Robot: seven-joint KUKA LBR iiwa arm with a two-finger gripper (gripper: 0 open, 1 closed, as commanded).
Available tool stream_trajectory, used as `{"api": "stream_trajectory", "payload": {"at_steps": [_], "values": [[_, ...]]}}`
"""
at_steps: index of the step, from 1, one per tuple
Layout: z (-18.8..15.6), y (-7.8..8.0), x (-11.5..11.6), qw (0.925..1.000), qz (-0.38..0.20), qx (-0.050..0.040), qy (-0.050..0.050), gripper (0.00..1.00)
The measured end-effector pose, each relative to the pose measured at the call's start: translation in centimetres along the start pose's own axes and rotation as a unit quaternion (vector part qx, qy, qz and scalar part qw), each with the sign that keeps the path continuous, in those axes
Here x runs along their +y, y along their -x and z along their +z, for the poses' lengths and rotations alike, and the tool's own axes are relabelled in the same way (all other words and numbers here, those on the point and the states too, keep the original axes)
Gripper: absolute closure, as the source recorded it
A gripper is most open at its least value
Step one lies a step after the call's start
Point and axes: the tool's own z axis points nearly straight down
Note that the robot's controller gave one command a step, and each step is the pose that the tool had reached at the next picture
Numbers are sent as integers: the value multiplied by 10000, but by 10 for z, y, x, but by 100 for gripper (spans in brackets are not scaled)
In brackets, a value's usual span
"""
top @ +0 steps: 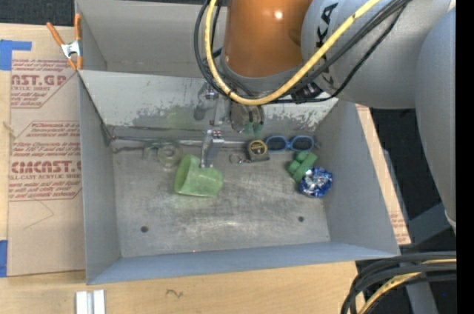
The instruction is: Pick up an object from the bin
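Where my pincer (209,157) hangs: low in the grey metal bin (222,235), a little toward 11 o'clock from the middle of the floor, under my orange wrist cover (266,16).
Pincer state: I cannot tell whether it is released or clenched; the metalwork overlaps itself from this angle.
Nearest thing: a pale green see-through cup (198,181), lying on its side, directly at 6 o'clock from my tip. Touching or a hair apart, I cannot tell which.
At 9 o'clock: a small clear thing (167,153), near me, at the foot of the back wall. Its kind is unclear.
At 3 o'clock: a small round black-and-yellow thing (257,149), near me.
Further along 3 o'clock: blue sunglasses (289,144), just beside the round thing.
At 4 o'clock: a green block (302,165), well apart from me, just under the sunglasses.
Outermost, 4 o'clock: a shiny blue-and-white ball (315,182), touching the block's lower side.
Arm: enters from 3 o'clock, with a yellow cable (215,1) looped round the orange cover.
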Motion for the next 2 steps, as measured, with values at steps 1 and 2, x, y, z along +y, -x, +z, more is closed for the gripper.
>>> {"api": "stream_trajectory", "payload": {"at_steps": [1, 2], "values": [[137, -13, -21, 10000, -51, 46, -10, 0], [132, -11, -20, 10000, -52, 6, 3, 100]]}}
